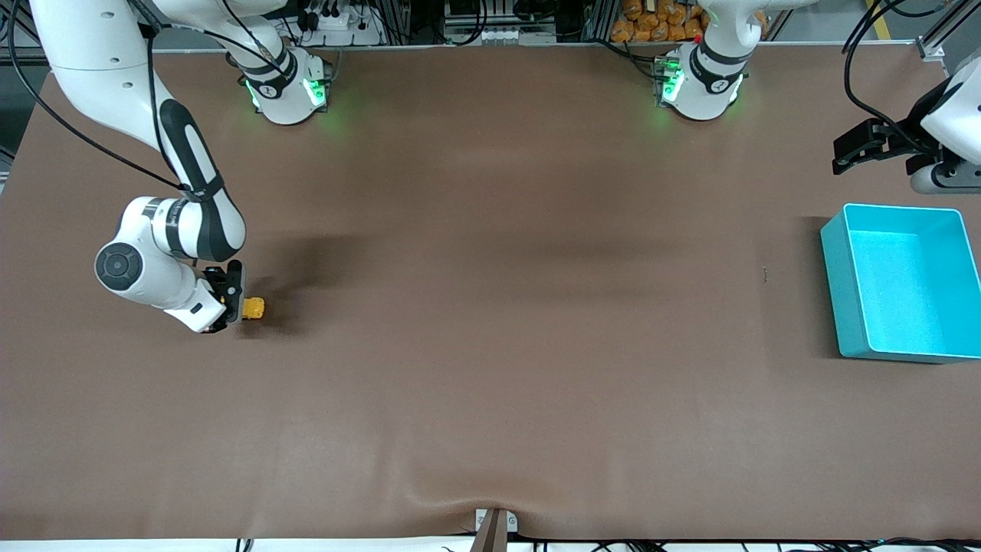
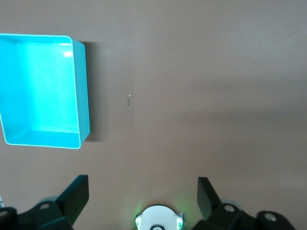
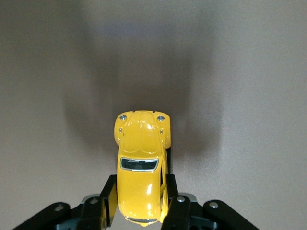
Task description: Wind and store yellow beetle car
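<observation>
The yellow beetle car (image 1: 255, 308) is at the table surface toward the right arm's end. My right gripper (image 1: 239, 305) is shut on it. In the right wrist view the two black fingers press the sides of the car (image 3: 140, 158) at its rear half, and its nose sticks out past the right gripper (image 3: 139, 191). I cannot tell whether its wheels touch the table. My left gripper (image 1: 841, 153) is open and empty and waits above the table at the left arm's end, beside the teal bin (image 1: 835, 261). Its fingers (image 2: 76, 191) stand wide apart.
The teal bin (image 2: 82, 86) is open-topped and empty, at the left arm's end of the table. A small dark speck (image 1: 764, 274) lies on the brown mat beside it. The arm bases (image 1: 287, 92) stand along the table edge farthest from the front camera.
</observation>
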Motion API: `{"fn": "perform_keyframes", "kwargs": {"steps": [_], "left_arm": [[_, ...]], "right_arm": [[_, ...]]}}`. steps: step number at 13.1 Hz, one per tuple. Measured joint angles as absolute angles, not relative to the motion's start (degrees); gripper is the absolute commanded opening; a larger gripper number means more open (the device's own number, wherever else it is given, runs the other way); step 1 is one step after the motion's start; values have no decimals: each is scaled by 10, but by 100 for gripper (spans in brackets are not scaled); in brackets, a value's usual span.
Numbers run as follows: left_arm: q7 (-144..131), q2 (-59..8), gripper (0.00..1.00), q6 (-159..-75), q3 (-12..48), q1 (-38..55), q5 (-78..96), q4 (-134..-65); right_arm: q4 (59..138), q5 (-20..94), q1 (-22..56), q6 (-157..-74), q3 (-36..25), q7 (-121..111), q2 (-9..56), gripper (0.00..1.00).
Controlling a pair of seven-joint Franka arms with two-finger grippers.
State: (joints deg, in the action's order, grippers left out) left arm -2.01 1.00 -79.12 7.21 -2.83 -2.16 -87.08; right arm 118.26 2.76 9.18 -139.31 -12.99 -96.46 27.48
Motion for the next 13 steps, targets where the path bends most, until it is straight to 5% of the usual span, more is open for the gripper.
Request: {"fn": "perform_keyframes", "kwargs": {"steps": [13], "left_arm": [[-21, 10, 100, -791, 71, -29, -22, -871]], "right_arm": [[1180, 28, 55, -1398, -132, -1017, 277, 19]]}}
